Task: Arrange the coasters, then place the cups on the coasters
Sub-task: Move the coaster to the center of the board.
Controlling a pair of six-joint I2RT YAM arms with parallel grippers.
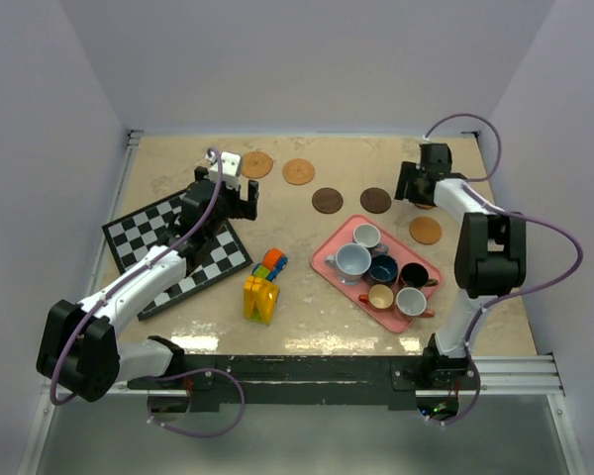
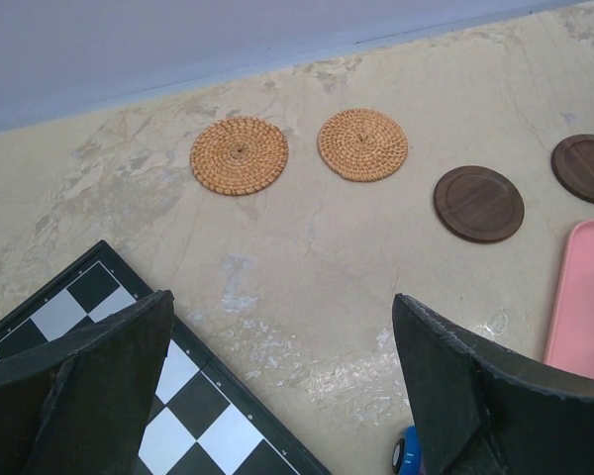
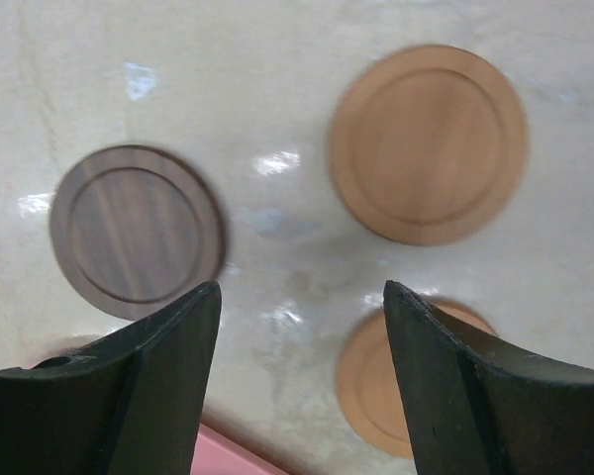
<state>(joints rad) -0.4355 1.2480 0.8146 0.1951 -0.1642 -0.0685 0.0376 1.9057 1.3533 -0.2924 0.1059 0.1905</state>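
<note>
Two woven orange coasters point(image 1: 256, 164) point(image 1: 298, 171) and two dark brown coasters point(image 1: 327, 201) point(image 1: 375, 200) lie in a row across the back of the table. A tan coaster point(image 1: 426, 231) lies right of the tray. Six cups stand in the pink tray point(image 1: 329, 247), among them a pale blue-white cup point(image 1: 349, 261), a navy cup point(image 1: 383, 268) and a black cup point(image 1: 416, 275). My right gripper point(image 3: 302, 297) is open over bare table between a dark coaster point(image 3: 137, 232) and two tan coasters point(image 3: 429, 143) point(image 3: 396, 386). Near the chessboard's edge my left gripper point(image 2: 282, 312) hangs open and empty.
A black-and-white chessboard point(image 1: 153, 233) lies under my left arm at the left. Colourful toy blocks point(image 1: 262, 287) sit between it and the tray. The tray's pink corner point(image 3: 213, 453) shows just below my right fingers. Walls close off the back and both sides.
</note>
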